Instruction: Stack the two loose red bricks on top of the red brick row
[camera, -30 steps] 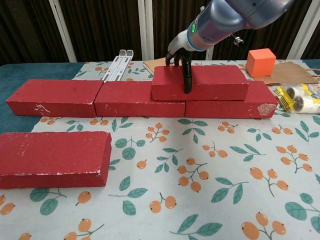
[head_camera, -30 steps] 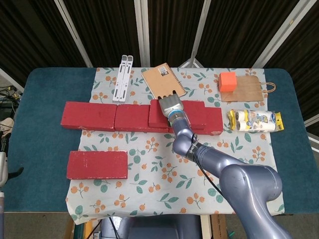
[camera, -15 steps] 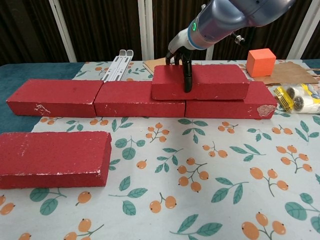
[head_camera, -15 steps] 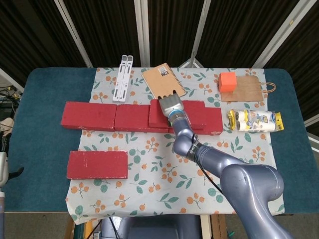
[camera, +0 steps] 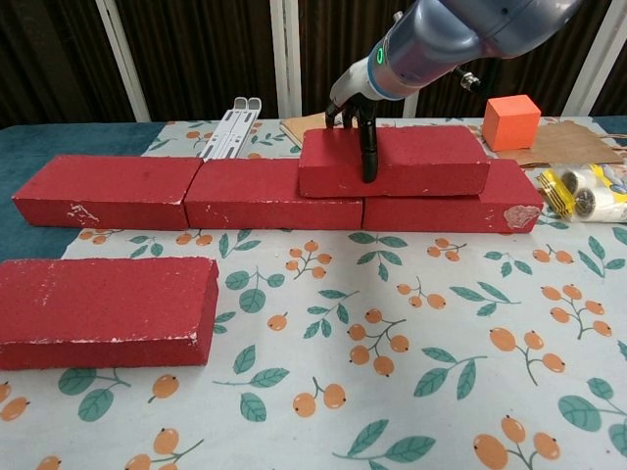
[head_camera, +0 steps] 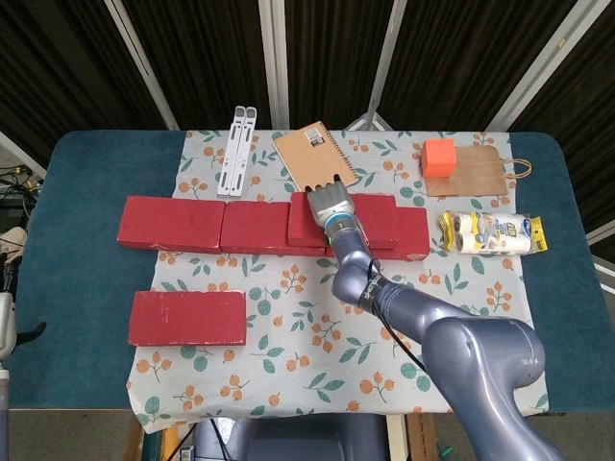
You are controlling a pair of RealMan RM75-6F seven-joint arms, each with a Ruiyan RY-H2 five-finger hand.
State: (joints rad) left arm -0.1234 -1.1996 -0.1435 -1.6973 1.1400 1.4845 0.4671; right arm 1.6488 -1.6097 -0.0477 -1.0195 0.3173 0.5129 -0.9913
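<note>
Three red bricks form the row (head_camera: 192, 223) (camera: 196, 191) across the floral cloth. A red brick (head_camera: 380, 216) (camera: 431, 157) lies on top of the row, over the joint between its middle and right bricks. My right hand (head_camera: 330, 204) (camera: 358, 117) grips this upper brick near its left end, thumb (camera: 368, 152) down the front face and the other fingers behind it. A second loose red brick (head_camera: 187, 317) (camera: 103, 304) lies flat on the cloth at the front left, apart from the row. My left hand shows at the far left.
Behind the row lie a brown notebook (head_camera: 315, 158) and a white folding stand (head_camera: 237, 151). At the back right an orange cube (head_camera: 440, 157) sits on a paper bag (head_camera: 485, 175). A yellow packet of rolls (head_camera: 492, 233) lies right of the row.
The upper brick has slid very slightly to the right with my right hand on it. Nothing else has moved.
</note>
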